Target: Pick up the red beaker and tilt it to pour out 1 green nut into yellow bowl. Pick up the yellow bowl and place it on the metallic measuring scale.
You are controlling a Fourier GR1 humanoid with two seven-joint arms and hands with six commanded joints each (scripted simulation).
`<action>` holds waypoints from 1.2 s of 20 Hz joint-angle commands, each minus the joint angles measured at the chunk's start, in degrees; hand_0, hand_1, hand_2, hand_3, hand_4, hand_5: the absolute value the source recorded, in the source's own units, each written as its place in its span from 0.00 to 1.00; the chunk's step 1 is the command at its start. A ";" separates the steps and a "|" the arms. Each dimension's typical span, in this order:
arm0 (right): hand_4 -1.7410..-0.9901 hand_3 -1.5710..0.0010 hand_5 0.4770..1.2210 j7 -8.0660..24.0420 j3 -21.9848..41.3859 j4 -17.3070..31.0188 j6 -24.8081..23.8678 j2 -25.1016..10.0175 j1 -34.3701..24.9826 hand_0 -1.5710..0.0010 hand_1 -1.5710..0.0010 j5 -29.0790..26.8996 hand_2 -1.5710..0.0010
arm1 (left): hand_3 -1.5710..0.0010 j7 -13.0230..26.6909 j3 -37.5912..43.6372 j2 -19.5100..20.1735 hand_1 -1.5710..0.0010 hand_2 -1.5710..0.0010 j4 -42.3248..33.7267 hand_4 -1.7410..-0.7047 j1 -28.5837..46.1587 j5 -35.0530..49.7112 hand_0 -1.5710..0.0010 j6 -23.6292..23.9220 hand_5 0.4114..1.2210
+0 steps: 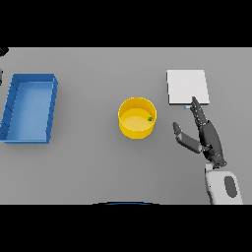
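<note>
Pictured from above on a plain grey table (98, 167): a round yellow bowl (133, 132), set upright near the middle and touched by nothing. Held inside it, a single small green nut (150, 118), lodged low against the inner wall on the side nearer the scale. Placed beyond and to the right, a flat, square, pale metallic measuring scale (186, 86), bare on top and clearly apart from the bowl. Reached in from the lower right corner on a white and grey arm, the robot's dark right hand (207, 137), stretched out flat just right of the bowl and short of touching it. Fingers released and nearly straight, grasping nothing, aimed up the table towards the scale, with the longest fingertip overlapping the scale's near edge; thumb spread out sideways towards the bowl. Parked far off on the left, well clear of everything else, a shallow blue rectangular tray (52, 103) with low walls, laid lengthwise up the table. Glimpsed at the far left edge, only a dark sliver of the left hand (2, 51), its grip impossible to tell.
</note>
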 commanded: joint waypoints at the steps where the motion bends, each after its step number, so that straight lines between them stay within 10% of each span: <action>1: 0.58 1.00 0.30 0.55 -0.19 -0.15 0.20 -0.20 -0.07 1.00 1.00 -0.35 1.00 | 0.04 1.29 -0.03 0.02 0.00 0.00 -2.51 0.00 2.34 0.43 0.00 0.62 1.00; 10: 0.54 1.00 0.33 1.12 0.24 -0.19 0.34 -0.49 -0.07 1.00 1.00 0.33 1.00 | 0.16 5.39 1.62 -1.54 0.00 0.00 -21.71 0.00 18.82 2.59 0.00 3.23 0.91; 13: 0.55 1.00 0.34 1.10 0.50 -1.28 -0.52 -0.34 0.21 1.00 1.00 1.08 1.00 | 0.08 5.33 2.26 -2.82 0.00 0.00 -25.67 0.15 21.77 2.21 0.00 1.27 0.68; 16: 0.55 1.00 0.34 0.66 0.55 -0.74 -0.43 -0.09 0.40 1.00 1.00 1.02 1.00 | 0.40 5.44 4.07 -4.21 0.00 0.00 -28.11 0.47 23.58 2.08 0.00 -1.69 0.49; 18: 0.56 1.00 0.34 0.73 0.75 -1.03 -0.50 -0.20 0.62 1.00 1.00 1.41 1.00 | 0.54 5.28 5.49 -4.89 0.18 0.26 -32.38 0.67 25.44 5.66 0.09 -5.70 0.43; 20: 0.56 1.00 0.34 0.57 0.30 -0.70 -0.13 -0.39 0.25 1.00 1.00 0.69 1.00 | 0.70 5.25 6.24 -5.35 0.47 0.52 -36.08 0.79 26.85 7.89 0.37 -9.34 0.38; 24: 0.57 1.00 0.33 0.38 0.38 -0.05 -0.37 -0.16 0.33 1.00 1.00 1.05 1.00 | 0.88 5.42 5.70 -5.11 0.78 0.81 -37.14 0.90 27.53 6.83 0.74 -13.82 0.32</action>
